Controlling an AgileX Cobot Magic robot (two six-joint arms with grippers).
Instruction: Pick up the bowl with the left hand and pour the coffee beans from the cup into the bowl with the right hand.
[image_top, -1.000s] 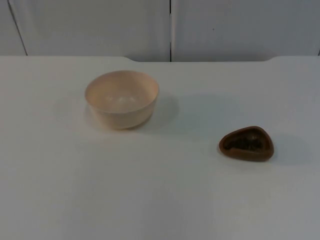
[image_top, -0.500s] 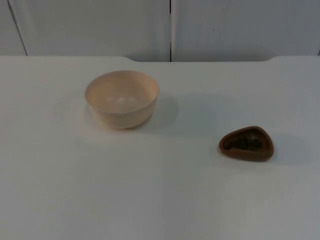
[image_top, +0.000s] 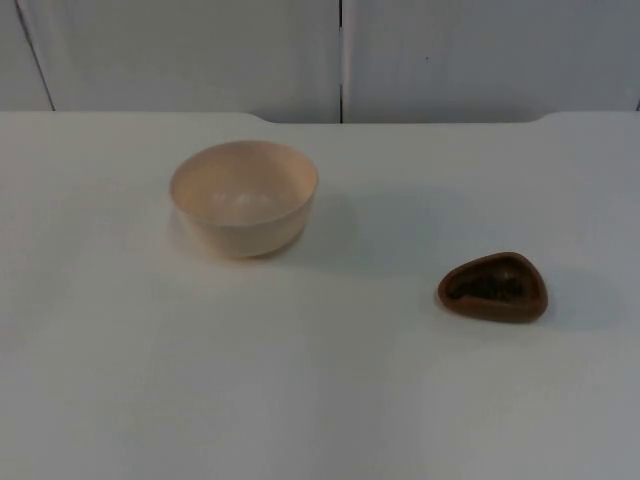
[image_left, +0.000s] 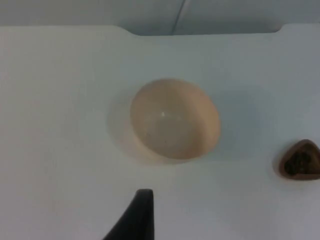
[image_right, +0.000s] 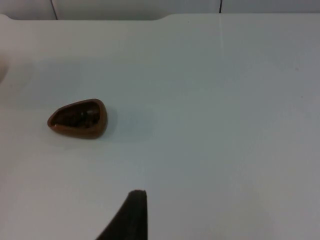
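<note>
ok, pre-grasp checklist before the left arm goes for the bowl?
1. Bowl upright on the table, mouth up: ok.
2. Bowl interior bare, ready to take beans: ok.
3. Cup upright, apart from the bowl, dark coffee beans inside: ok.
4. No beans spilled on the table: ok.
5. Left gripper short of the bowl, nothing between them: ok.
6. Right gripper short of the cup, waiting: ok. Finger opening on both: cannot tell.
</note>
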